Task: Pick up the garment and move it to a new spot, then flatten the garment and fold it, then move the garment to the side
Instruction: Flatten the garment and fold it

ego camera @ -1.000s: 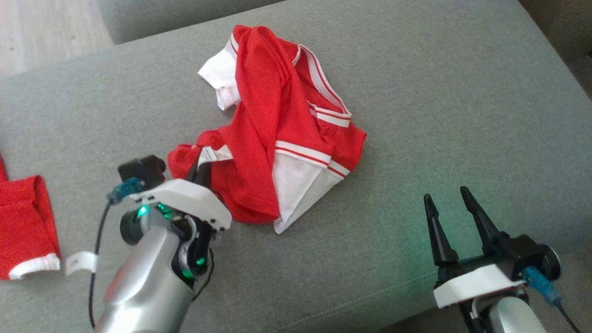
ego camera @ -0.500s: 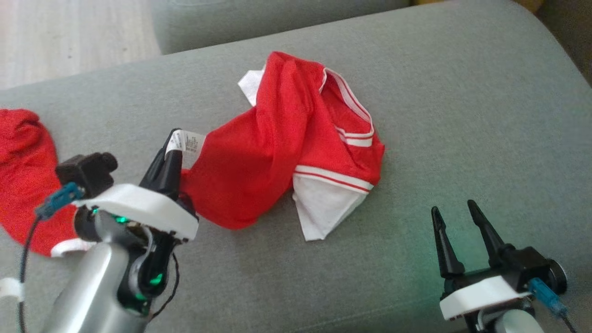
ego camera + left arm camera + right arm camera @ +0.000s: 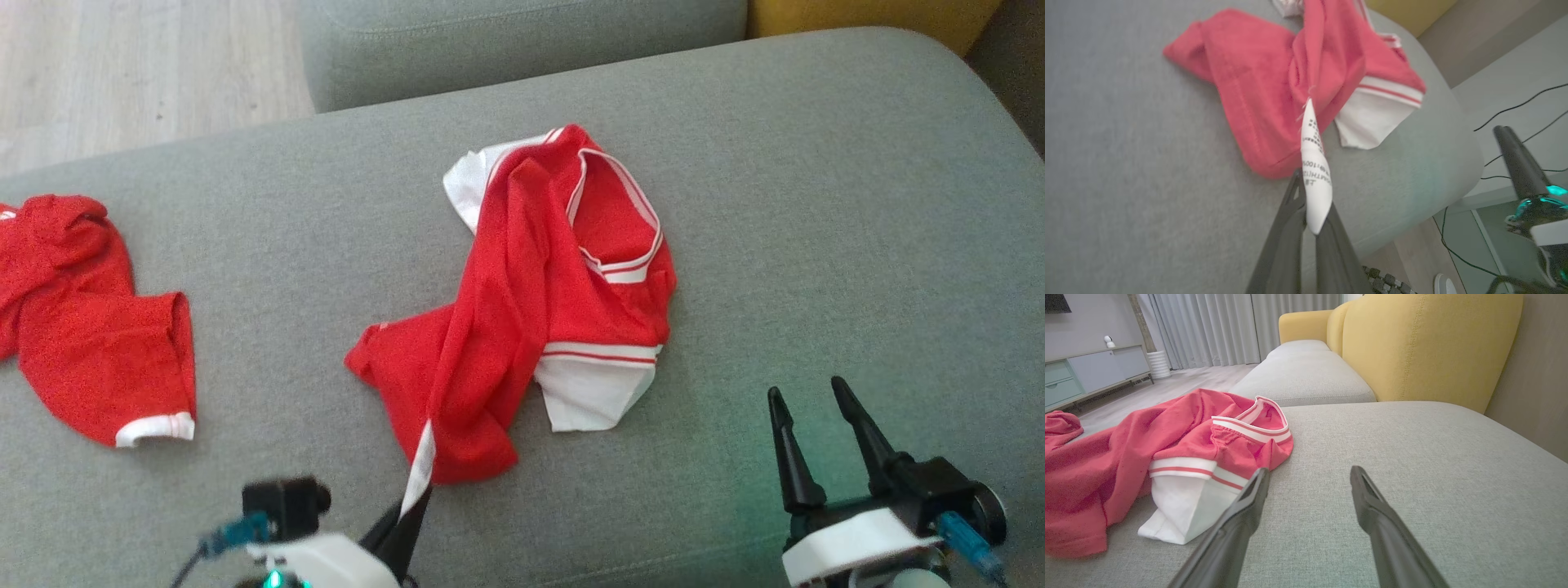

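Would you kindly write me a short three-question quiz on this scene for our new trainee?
1. True or false: the right gripper is holding the red shirt.
2. What is the left gripper pinching? A) a sleeve B) the white label C) the collar
3. Fill in: the other red garment lies on the robot's ____ side.

Key: 1 false, it is open and holds nothing; 2 B; 3 left.
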Available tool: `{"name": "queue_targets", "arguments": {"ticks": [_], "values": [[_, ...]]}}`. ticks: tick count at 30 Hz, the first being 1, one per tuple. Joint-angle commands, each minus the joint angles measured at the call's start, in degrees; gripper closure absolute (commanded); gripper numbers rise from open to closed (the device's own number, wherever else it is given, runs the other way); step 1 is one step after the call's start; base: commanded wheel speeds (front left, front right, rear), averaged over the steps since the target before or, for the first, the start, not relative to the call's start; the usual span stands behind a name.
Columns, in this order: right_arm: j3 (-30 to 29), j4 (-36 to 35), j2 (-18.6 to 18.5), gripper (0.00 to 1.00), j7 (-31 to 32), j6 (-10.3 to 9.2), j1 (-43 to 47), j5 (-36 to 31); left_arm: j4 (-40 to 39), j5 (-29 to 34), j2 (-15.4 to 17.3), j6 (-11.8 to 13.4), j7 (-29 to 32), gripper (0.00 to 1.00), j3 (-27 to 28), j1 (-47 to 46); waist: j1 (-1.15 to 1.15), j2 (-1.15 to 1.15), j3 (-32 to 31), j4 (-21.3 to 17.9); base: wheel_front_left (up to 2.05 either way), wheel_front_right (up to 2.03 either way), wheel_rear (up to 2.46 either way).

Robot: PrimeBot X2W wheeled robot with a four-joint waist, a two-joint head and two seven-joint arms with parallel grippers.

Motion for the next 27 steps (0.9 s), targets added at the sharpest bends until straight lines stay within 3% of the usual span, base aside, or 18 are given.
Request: {"name": "queue_targets", "arguments": {"ticks": [1, 7, 12, 16, 21, 27], "values": [[0.67, -1.7, -0.3, 0.0, -0.62, -0.04, -0.37, -0.41, 1.29, -0.84, -1.06, 0.59, -2.11, 1.0, 2.35, -0.55, 0.0, 0.0, -0.53, 0.28, 0.0, 0.0, 0.0], [0.51, -1.67, -0.95, 0.0, -0.62, -0.04, 0.06, -0.63, 11.55, 0.57, -0.85, 2.55, -7.19, 1.0, 4.68, 1.54, 0.0, 0.0, -1.62, 0.64, 0.0, 0.0, 0.0], [0.4, -1.61, -1.28, 0.0, -0.62, -0.04, 0.82, -0.81, 13.57, 1.64, 0.52, 4.89, -10.12, 1.0, 7.45, 2.29, 0.0, 0.0, -2.87, 0.87, 0.0, 0.0, 0.0], [0.31, -1.76, -1.53, 0.0, -0.62, -0.04, 1.54, -0.95, 10.6, 3.26, 1.71, 6.7, -11.63, 1.0, 8.66, 2.01, 0.0, 0.0, -3.36, 1.14, 0.0, 0.0, 0.0], [0.2, -1.94, -1.56, 0.0, -0.62, -0.04, 1.86, -0.98, 1.45, 5.32, 2.27, 7.35, -11.65, 1.0, 8.74, -1.83, 0.0, 0.0, -3.52, 2.02, 0.0, 0.0, 0.0], [0.75, -1.88, -1.31, 0.0, -0.62, -0.04, 1.34, -0.98, -5.32, 8.16, 6.46, 7.78, -8.04, 1.0, 11.41, -11.74, 0.0, 0.0, -3.57, 2.59, 0.0, 0.0, 0.0]]}}
